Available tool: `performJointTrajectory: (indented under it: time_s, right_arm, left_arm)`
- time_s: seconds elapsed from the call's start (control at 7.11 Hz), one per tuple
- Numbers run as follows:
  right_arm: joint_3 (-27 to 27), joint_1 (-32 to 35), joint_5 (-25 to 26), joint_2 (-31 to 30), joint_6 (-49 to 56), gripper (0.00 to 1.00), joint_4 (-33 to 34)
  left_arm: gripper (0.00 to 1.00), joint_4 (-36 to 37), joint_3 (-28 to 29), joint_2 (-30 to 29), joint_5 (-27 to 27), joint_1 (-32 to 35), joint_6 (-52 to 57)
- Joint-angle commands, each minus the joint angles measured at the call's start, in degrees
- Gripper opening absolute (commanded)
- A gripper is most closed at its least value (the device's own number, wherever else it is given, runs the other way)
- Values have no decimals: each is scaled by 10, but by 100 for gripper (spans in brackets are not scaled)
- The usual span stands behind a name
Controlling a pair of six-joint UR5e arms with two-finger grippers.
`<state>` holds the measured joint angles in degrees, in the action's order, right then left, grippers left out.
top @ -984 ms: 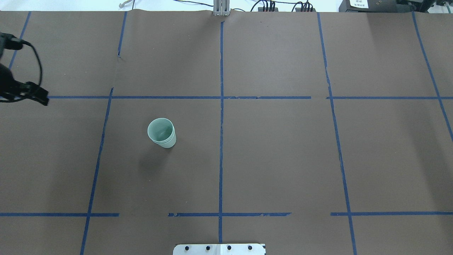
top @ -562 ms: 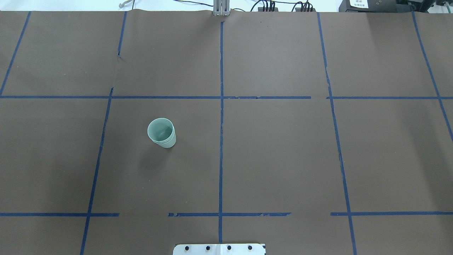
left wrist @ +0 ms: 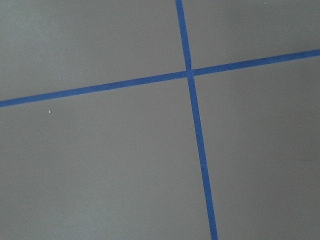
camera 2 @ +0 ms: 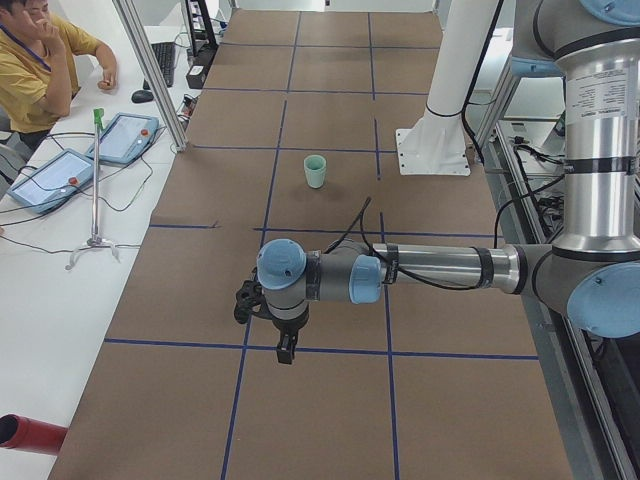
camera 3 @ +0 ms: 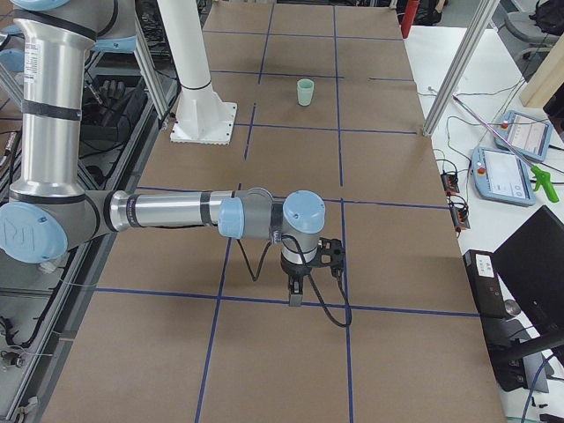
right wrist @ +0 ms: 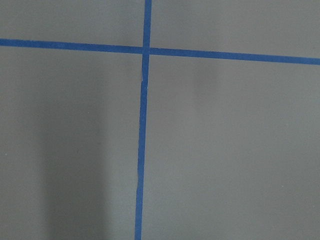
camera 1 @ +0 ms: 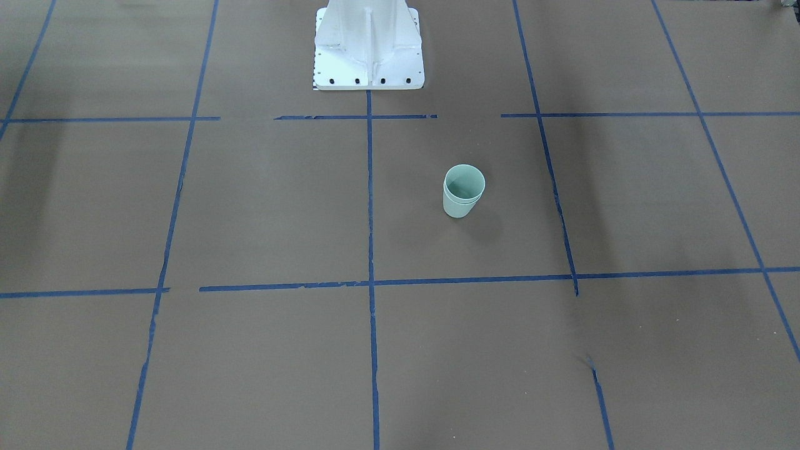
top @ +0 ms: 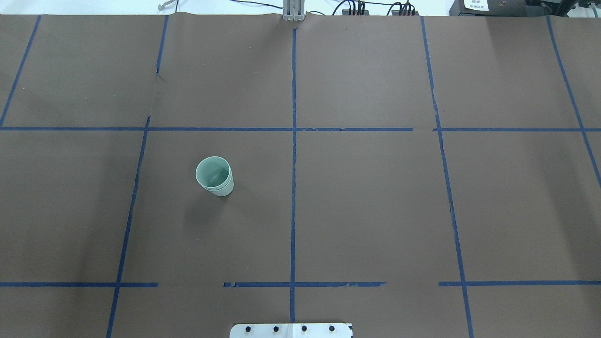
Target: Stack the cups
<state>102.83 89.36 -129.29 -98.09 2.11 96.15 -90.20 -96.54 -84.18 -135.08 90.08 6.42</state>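
1. brown paper covers the counter (top: 375, 211), and blue tape lines (top: 293, 188) divide it into a grid. a white pedestal (camera 1: 367, 44) stands at the robot's edge.
2. the cups (top: 214, 176) stand upright out in front of the pedestal, off to the robot's left of it. one is nested inside the other, and the front-facing view shows a second rim just under the top one. nothing touches them.
3. the left tool (camera 2: 285, 350) hangs pointing down over a tape line, well apart from the pedestal toward the robot's left end. it shows only in a side view, so i cannot tell whether it is released or clenched. its wrist camera shows only paper and tape.
4. the right tool (camera 3: 295, 298) hangs the same way, well apart from the pedestal toward the robot's right end. here too i cannot tell its state.
5. as i judge it, the stacking step looks done, with both arms parked far from the cups.
6. the next move likely calls for little: keep the arms clear. if the inner cup needs seating, a gentle press straight down would do it, because such light tumblers would probably tip easily.
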Motion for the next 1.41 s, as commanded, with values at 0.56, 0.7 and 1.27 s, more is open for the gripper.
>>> performJointTrajectory:
  time_s: [0.56,0.7,1.27]
  right_arm:
    - [0,0,0,0,0,100,0]
    - [0,0,0,0,0,100,0]
    - [0,-1,0,0,0,100,0]
  left_arm:
    - [100,-5,1,11,-7,1,3]
    - [100,-4,1,11,-7,1,3]
    - [100,-4,2,11,-7,1,3]
